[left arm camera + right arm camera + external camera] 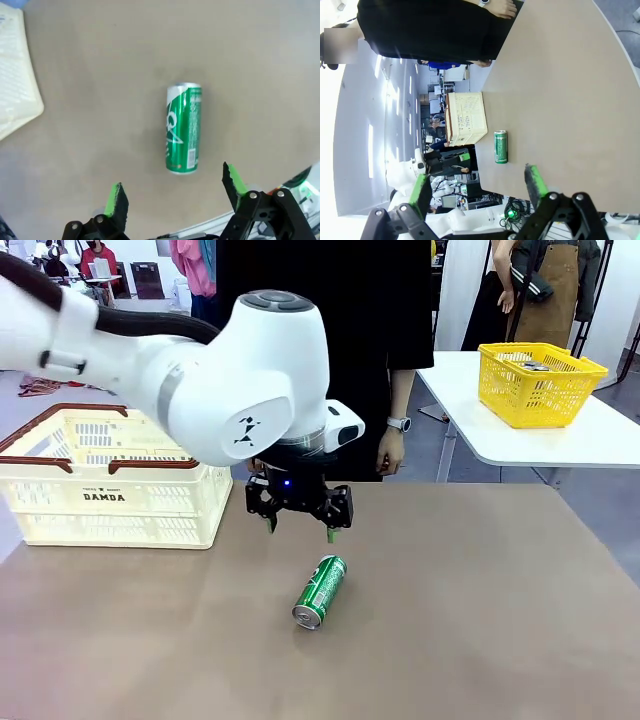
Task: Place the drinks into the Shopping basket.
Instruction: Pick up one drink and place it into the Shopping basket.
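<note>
A green drink can [320, 591] with white markings lies on its side on the brown table, silver top toward the near edge. My left gripper [302, 531] hovers open just behind it, nothing between its green pads. In the left wrist view the can [183, 129] lies ahead of the open left gripper [175, 189], apart from both fingers. The cream Shopping basket [110, 480] with its brown rim stands at the table's far left. My right gripper [477, 186] is open and holds nothing, well away from the can [500, 146] and the basket [465, 117].
A person in black stands at the far edge, a hand with a watch [393, 443] hanging near the table. A small yellow basket [540, 385] sits on a separate white table [590, 440] at the back right. The basket's corner [15, 95] shows in the left wrist view.
</note>
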You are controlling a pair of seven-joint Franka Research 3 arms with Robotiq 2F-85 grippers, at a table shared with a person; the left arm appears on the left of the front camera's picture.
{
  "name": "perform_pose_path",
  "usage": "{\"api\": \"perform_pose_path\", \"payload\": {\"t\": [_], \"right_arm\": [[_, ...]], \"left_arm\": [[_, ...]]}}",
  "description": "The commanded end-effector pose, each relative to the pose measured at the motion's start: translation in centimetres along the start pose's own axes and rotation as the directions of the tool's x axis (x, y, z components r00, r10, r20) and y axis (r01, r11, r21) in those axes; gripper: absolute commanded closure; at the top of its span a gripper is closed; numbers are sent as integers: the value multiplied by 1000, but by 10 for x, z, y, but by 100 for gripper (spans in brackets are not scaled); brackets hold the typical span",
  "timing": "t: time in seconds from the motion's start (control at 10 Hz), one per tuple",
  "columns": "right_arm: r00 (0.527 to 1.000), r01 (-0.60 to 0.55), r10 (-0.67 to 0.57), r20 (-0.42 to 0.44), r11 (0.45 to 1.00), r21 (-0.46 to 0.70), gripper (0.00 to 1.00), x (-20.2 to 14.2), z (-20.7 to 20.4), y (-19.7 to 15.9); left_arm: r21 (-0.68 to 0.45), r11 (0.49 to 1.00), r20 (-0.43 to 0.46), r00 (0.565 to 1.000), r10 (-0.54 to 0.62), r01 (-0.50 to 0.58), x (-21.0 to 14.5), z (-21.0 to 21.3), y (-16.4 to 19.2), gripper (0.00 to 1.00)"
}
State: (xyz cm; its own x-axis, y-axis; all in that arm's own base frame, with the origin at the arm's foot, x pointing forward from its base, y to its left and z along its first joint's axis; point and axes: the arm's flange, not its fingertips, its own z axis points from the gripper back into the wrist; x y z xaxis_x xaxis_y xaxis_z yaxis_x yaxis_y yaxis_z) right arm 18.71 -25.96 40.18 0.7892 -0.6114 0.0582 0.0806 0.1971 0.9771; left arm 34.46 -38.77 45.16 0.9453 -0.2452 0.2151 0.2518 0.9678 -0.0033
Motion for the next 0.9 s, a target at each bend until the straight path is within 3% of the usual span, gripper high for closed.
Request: {"api": "perform_pose_path", "payload": {"t": [0.0, 0.1, 0.5, 0.6, 0.7, 0.8], "right_arm": [[1000, -11, 11, 9, 1000, 16, 0, 0, 0, 3], [1000, -11, 11, 9, 1000, 16, 0, 0, 0, 3], [1000, -11, 11, 9, 1000, 16, 0, 0, 0, 3], [1000, -11, 11, 9, 1000, 16, 0, 0, 0, 3], [1000, -11, 11, 9, 1000, 16, 0, 0, 0, 3], [1000, -11, 11, 9, 1000, 16, 0, 0, 0, 3]], "left_arm": [[-99, 994, -105, 994, 36, -46, 26, -3, -15, 0], [0, 1000, 0, 1000, 0, 0, 0, 0, 0, 0], [-33, 999, -25, 1000, -3, 2, 9, -3, -8, 0], [-54, 992, -20, 994, -111, 110, 11, -16, -9, 0], [-123, 871, 45, 879, -474, 476, 7, -22, -9, 0], [-98, 867, 105, 871, -480, 489, 8, -23, -4, 0]]}}
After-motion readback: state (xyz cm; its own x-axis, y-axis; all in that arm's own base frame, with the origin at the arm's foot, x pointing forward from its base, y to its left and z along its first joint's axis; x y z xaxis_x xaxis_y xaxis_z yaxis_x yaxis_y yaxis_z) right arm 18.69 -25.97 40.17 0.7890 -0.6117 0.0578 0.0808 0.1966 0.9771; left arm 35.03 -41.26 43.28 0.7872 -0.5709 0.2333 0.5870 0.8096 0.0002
